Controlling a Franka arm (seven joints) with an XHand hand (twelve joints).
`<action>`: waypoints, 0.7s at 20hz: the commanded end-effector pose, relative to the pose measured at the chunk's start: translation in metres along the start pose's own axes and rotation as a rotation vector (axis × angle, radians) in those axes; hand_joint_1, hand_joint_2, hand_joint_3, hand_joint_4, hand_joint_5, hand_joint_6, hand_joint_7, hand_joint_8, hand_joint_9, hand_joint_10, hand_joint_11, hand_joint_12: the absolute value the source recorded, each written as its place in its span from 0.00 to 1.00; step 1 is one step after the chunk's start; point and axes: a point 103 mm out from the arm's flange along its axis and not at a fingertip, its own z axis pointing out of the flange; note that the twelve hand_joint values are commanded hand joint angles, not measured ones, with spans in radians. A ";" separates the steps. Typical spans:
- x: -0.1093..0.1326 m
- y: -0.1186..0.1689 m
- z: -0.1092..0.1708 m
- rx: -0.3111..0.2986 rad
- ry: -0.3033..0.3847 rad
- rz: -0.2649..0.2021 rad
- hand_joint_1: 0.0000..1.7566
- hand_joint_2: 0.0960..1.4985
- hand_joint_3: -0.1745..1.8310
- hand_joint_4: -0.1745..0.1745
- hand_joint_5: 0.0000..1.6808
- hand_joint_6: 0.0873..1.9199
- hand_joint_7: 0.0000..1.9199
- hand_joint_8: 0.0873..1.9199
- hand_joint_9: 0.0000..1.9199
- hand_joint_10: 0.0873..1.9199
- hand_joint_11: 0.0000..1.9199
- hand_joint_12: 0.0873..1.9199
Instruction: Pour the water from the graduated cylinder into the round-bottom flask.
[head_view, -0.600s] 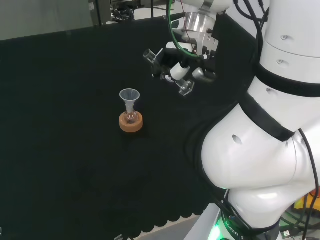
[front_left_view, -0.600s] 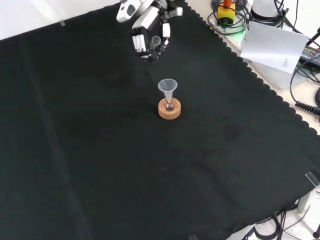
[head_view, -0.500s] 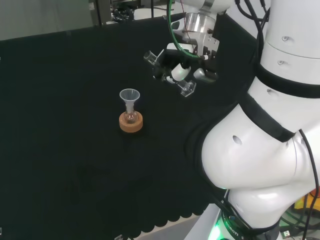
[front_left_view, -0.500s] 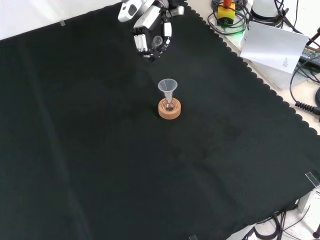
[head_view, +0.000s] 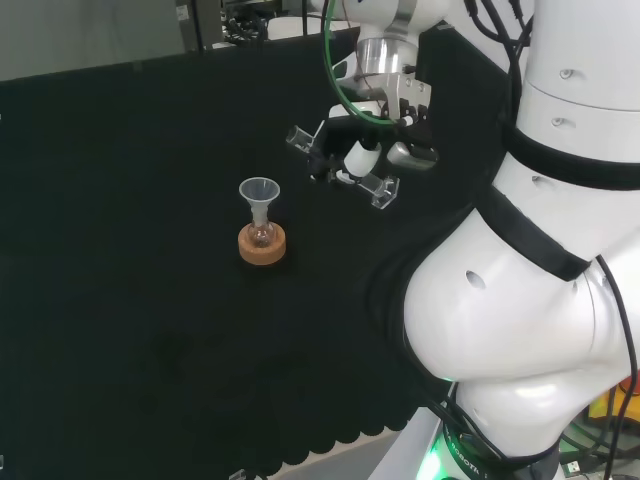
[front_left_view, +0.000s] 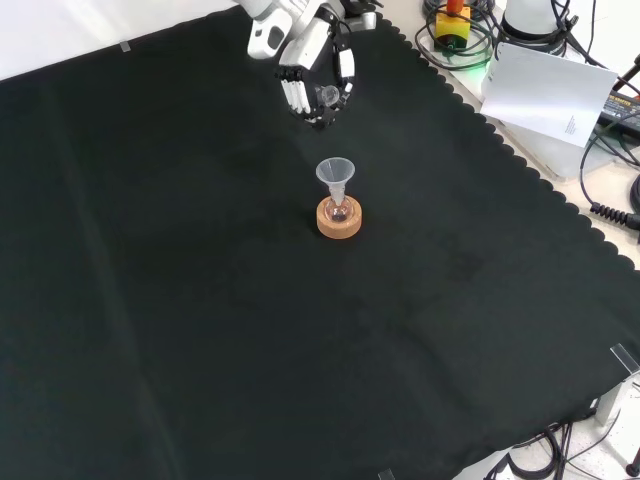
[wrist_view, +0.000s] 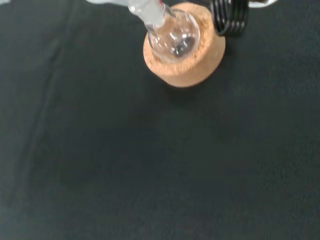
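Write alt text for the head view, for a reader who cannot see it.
A robot hand holds a clear graduated cylinder tilted in the air, up and to the right of a funnel set in a small flask on a cork ring. Black cloth covers the bench; the white arm rises at right.

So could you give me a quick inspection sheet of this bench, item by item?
Surface: black cloth, flat, scalloped edge.
Job's things: small round flask upright in a cork ring, a clear funnel in its neck; clear measuring cylinder held tilted, up and to the right of the funnel in the head view.
Clutter: nothing seen on the cloth.
Robot hand: fingers curled round the cylinder.
Cables: green cable along the wrist.
Surroundings: white sheet, cables off the cloth.
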 end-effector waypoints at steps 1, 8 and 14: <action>0.007 0.012 0.005 0.144 -0.046 0.064 0.84 0.57 0.45 0.19 0.53 0.42 0.43 0.38 0.58 0.21 0.51 0.43; 0.008 0.018 0.000 0.223 -0.070 0.110 0.83 0.58 0.45 0.18 0.51 0.42 0.43 0.37 0.58 0.21 0.51 0.43; 0.011 0.018 -0.003 0.286 -0.107 0.160 0.83 0.58 0.45 0.18 0.51 0.42 0.43 0.37 0.57 0.21 0.51 0.43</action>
